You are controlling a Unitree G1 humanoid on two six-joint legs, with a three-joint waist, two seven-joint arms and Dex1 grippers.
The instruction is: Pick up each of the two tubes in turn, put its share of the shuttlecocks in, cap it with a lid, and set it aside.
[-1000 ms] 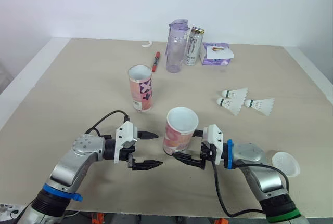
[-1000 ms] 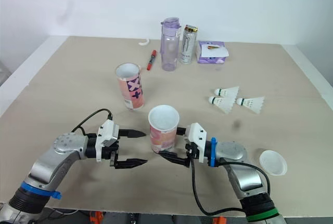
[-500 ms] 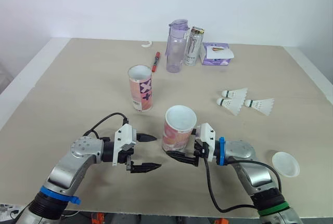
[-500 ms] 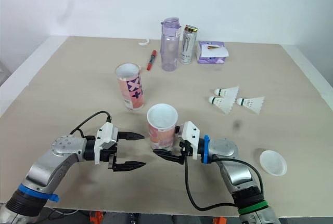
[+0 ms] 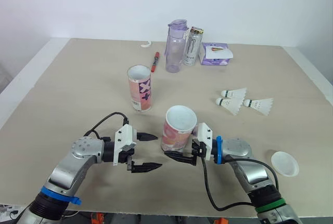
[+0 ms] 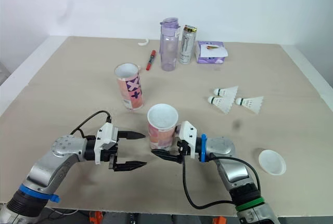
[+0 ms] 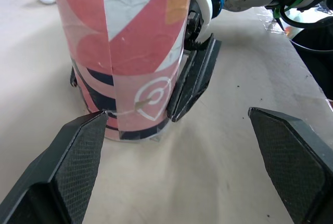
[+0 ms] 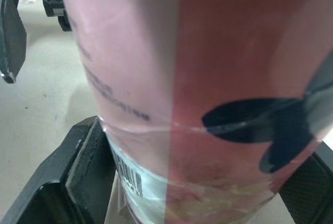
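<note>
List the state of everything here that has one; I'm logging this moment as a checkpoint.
near tube: upright, capped
far tube: upright, uncapped
lid: lying loose on the table
three shuttlecocks: lying loose on the table
water bottle: upright, capped
drink can: upright
red marker: lying flat
left gripper: open, empty
right gripper: around the near tube's base, grip unclear

Bright, even, diffuse light from overhead. Table (image 5: 78, 78) lit flat, no hot spots. Shadows soft & short: faint patch at foot of near tube (image 5: 178, 130) and far tube (image 5: 139, 86), barely any under shuttlecocks (image 5: 244, 102). Small glint on can (image 5: 193, 44). Rt wrist view: pale sheen band down near tube's wall.
</note>
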